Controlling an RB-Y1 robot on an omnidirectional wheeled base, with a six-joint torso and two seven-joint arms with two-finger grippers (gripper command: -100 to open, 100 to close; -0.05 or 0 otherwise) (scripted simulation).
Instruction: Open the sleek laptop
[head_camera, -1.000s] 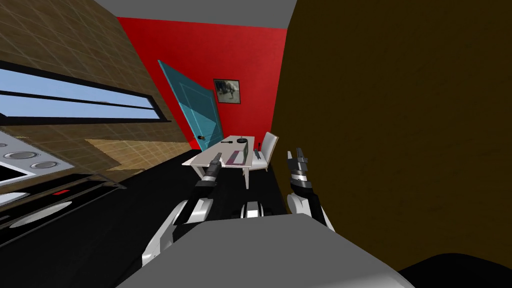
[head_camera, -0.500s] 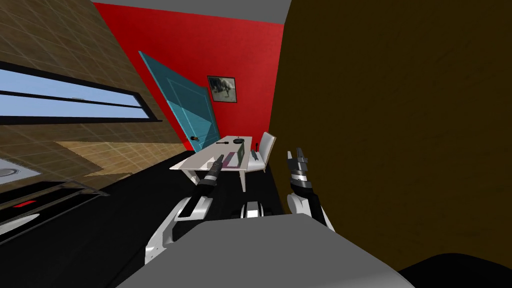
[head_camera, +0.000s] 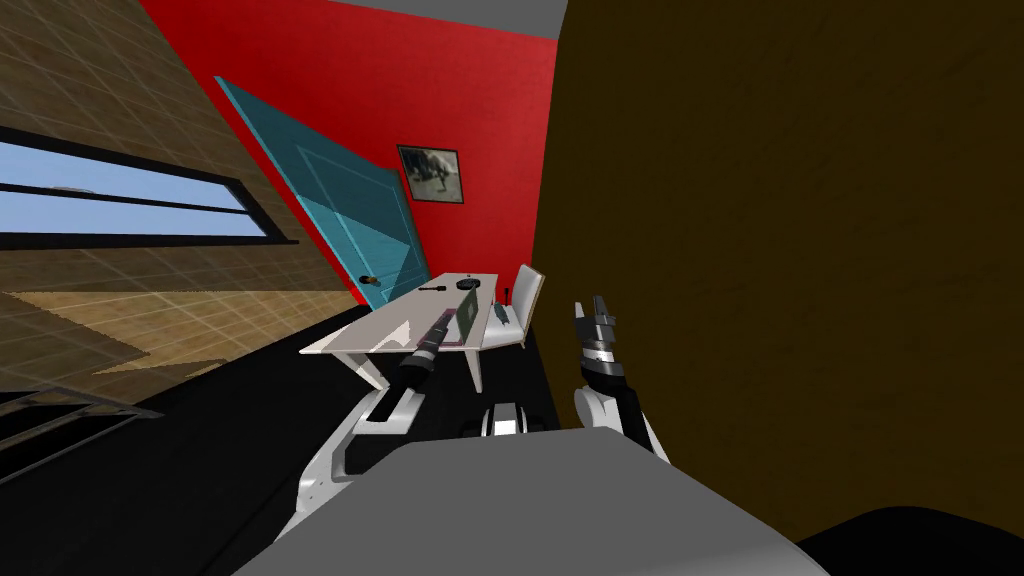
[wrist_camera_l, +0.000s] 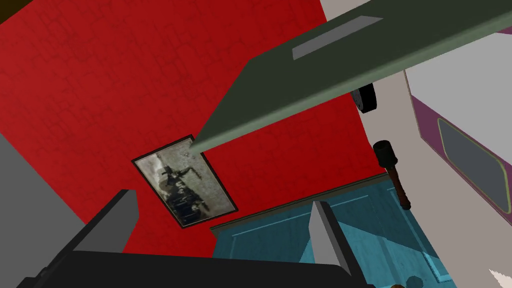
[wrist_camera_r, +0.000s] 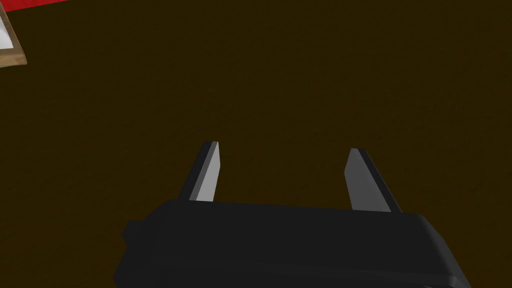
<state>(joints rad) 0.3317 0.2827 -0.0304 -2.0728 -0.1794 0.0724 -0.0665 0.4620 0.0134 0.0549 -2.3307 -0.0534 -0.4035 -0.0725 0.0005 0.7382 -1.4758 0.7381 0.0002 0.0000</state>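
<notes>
The laptop stands on the white table (head_camera: 380, 335) with its grey-green lid (head_camera: 468, 313) raised above a purple base (head_camera: 452, 330). My left gripper (head_camera: 441, 322) reaches over the table just in front of the laptop. Through the left wrist camera the lid (wrist_camera_l: 350, 55) slants above the open gripper (wrist_camera_l: 220, 220), well clear of its fingers (wrist_camera_l: 325, 235), and the purple base (wrist_camera_l: 465, 150) with its dark pad lies off to one side. My right gripper (head_camera: 597, 308) is held up beside the dark brown wall, open (wrist_camera_r: 285, 175) with nothing between its fingers.
A white chair (head_camera: 525, 300) stands at the table's right side. A black round thing (wrist_camera_l: 365, 97) and a black-headed tool with a brown handle (wrist_camera_l: 395, 170) lie on the table beyond the laptop. A teal door (head_camera: 350, 220) leans open behind. The brown wall (head_camera: 780, 250) is close on my right.
My view has swung, so the table and door have drifted left and grown a little. The left gripper stays at the laptop. The right arm has kept its pose.
</notes>
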